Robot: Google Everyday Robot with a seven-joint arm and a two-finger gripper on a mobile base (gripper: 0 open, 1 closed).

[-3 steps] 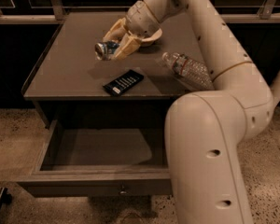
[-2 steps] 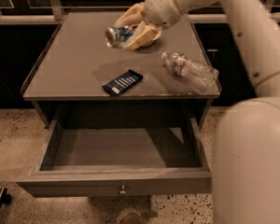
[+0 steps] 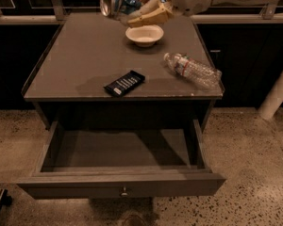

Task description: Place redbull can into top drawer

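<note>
My gripper (image 3: 142, 9) is at the top of the camera view, raised above the back of the cabinet top, and is shut on the redbull can (image 3: 117, 2). The silver-and-blue can lies sideways in the fingers (image 3: 150, 17), its shiny round end facing left. The top drawer (image 3: 120, 186) is pulled open below the cabinet's front edge. Its inside is empty and its small round knob (image 3: 124, 191) shows at the centre of the front panel.
On the cabinet top (image 3: 85, 55) stand a white bowl (image 3: 144, 35) at the back under the gripper, a clear plastic water bottle (image 3: 192, 70) lying at the right, and a flat dark snack packet (image 3: 124, 83) near the front edge. Speckled floor surrounds the cabinet.
My gripper has lifted the redbull can up off the cabinet top and higher in view. The arm has pulled back out of the right side, uncovering the bowl and the drawer's right part.
</note>
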